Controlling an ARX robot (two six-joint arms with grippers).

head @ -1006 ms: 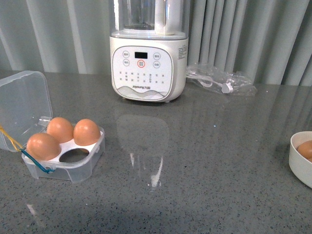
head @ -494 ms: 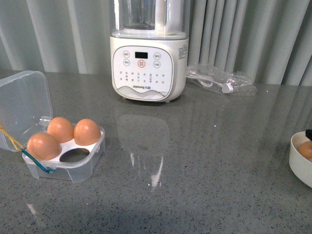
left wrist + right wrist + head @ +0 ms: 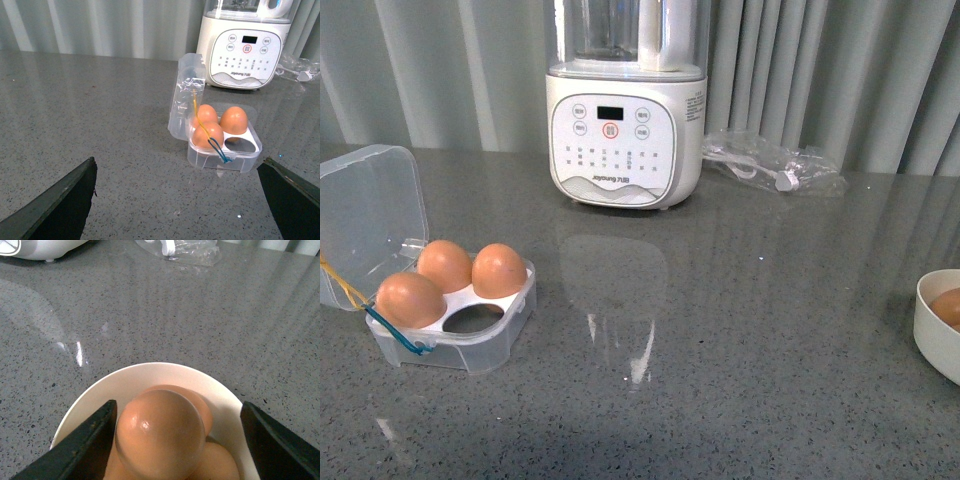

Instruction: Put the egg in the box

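At the far right edge of the grey speckled surface (image 3: 740,350), a round white bowl (image 3: 932,335) is cut off by the frame in the front view and holds the egg (image 3: 948,307). In the right wrist view the egg (image 3: 160,432) lies on top of other brown eggs in the bowl (image 3: 150,372). The right gripper (image 3: 177,407) hangs over it with its jaws spread wide, one dark finger (image 3: 85,450) close beside the egg and the other well clear of it. Whether the nearer finger touches the shell cannot be told. At the left of the surface stands the box (image 3: 450,352), its clear lid (image 3: 370,215) tipped open on the left side. A yellow band (image 3: 335,280) and a blue band (image 3: 395,335) trail at its near left corner. Three brown eggs (image 3: 443,265) fill the two far holes and the near left hole of the white tray. The near right hole (image 3: 475,320) is vacant. The left wrist view shows the box (image 3: 225,161) between the widely spread jaws of the left gripper (image 3: 177,161), which holds nothing. At the far middle of the surface stands a white appliance (image 3: 625,130) with a clear jug and a button panel. Right of it lies a clear plastic bag (image 3: 770,165) containing a white cable. A pale curtain (image 3: 420,70) closes the background.
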